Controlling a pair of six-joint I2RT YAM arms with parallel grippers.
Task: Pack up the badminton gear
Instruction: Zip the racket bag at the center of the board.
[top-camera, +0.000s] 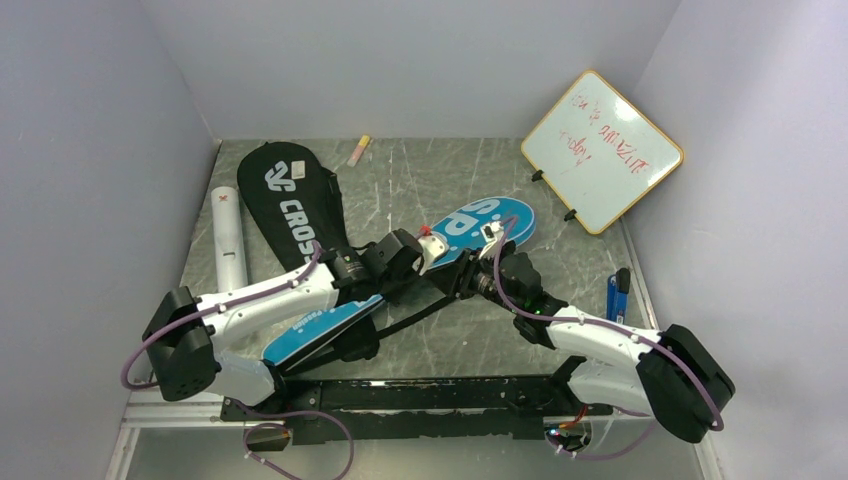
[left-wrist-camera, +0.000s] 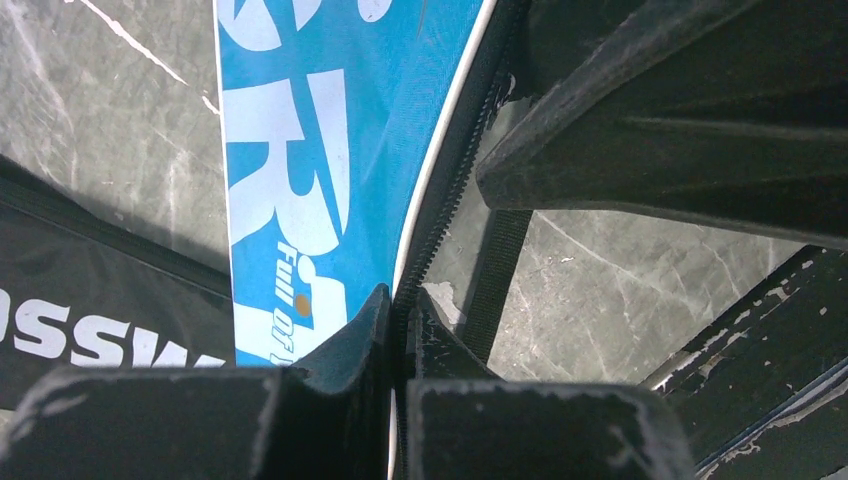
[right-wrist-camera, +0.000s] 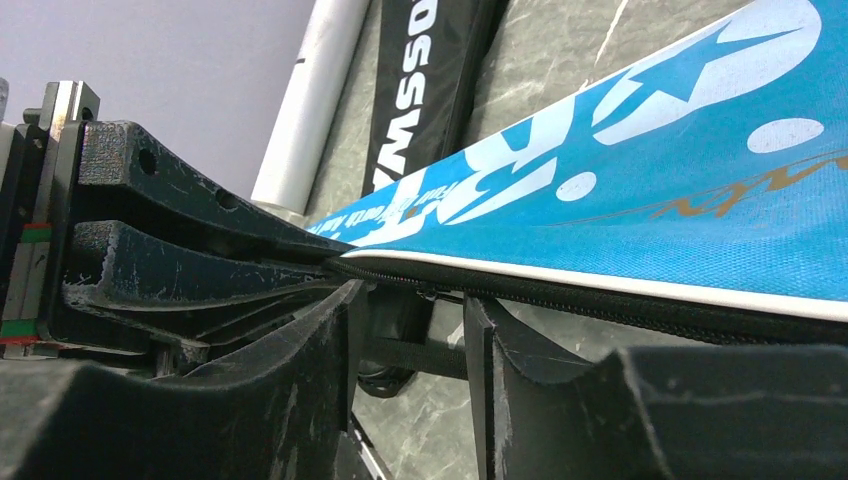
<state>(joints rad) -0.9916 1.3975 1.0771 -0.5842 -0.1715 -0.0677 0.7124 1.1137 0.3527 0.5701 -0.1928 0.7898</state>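
Jaws of your left gripper (left-wrist-camera: 400, 297) are clamped on the black zipper edge of the blue fabric racket cover (left-wrist-camera: 300, 150); those of your right gripper (right-wrist-camera: 410, 318) stand apart at that same edge.
That cover lies diagonally in the middle, printed "SP" and "Full of". At far left, the black fabric racket cover (top-camera: 295, 200) reads "CROS", with a white cardboard tube (top-camera: 228, 235) left of it. Both your arms reach inward, wrists nearly meeting.

White "CROS" on the black cover (top-camera: 290, 195), "SP" and "Full of" on the blue cover (top-camera: 512, 214); whiteboard (top-camera: 600, 150) scrawl illegible.
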